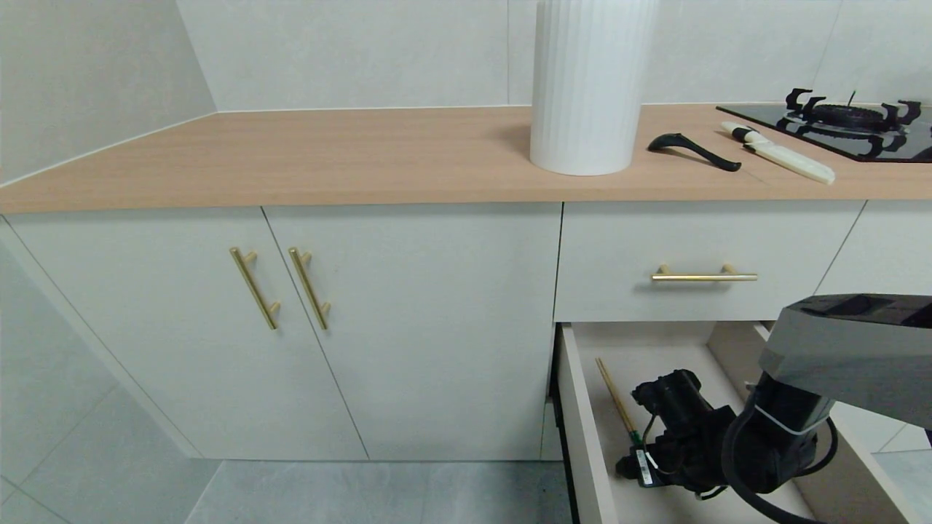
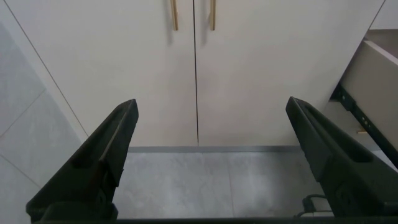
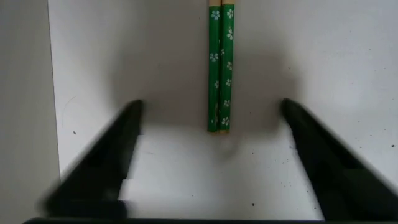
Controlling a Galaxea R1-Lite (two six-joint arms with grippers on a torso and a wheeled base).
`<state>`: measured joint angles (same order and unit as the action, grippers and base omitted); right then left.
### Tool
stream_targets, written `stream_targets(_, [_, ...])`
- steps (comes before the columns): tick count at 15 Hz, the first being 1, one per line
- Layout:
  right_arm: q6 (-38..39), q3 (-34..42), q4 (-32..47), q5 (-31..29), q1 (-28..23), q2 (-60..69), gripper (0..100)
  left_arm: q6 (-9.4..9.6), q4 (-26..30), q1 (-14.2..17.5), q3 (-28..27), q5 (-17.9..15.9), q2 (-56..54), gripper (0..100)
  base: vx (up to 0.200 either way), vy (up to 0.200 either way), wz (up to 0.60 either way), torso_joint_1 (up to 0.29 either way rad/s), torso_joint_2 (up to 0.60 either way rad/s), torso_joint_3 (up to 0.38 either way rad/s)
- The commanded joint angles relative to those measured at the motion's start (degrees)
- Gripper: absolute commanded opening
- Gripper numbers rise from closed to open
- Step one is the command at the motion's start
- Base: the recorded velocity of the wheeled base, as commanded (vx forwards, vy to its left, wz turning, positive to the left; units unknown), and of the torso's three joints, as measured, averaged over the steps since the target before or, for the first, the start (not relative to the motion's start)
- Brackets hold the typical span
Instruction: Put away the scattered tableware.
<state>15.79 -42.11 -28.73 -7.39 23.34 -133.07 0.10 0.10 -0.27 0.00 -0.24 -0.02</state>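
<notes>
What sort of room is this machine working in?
Most likely a home-style kitchen: a gas hob set in a wooden countertop, a knife lying beside it, and chopsticks in an open drawer.

A pair of chopsticks (image 1: pixel 616 399), pale wood with green flower-printed ends, lies side by side and touching on the floor of the open drawer (image 1: pixel 580 415) at the lower right of the head view. The pair sits close along the drawer's left wall and points toward its back. On the wooden countertop (image 1: pixel 328 160) at the upper right a black spoon (image 1: pixel 693 151) lies flat, and just to its right, apart from it, a white knife (image 1: pixel 783 154) with a black band lies at a slant.
</notes>
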Motion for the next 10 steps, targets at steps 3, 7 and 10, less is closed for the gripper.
stream_targets(3, [0.1,0.0,0.1,0.1,0.0,0.4,100,-0.01,0.0,0.0,0.0,0.0,0.0,100,0.000,0.000,0.00,0.000,0.00,0.000])
stream_targets(7, [0.0,2.2,0.3,-1.0,0.1,14.2,100,-0.01,0.0,0.0,0.0,0.0,0.0,100,0.000,0.000,0.00,0.000,0.00,0.000])
stream_targets(10, [-1.8,3.5,0.3,-3.0,-0.8,27.0,100,-0.01,0.0,0.0,0.0,0.0,0.0,100,0.000,0.000,0.00,0.000,0.00,0.000])
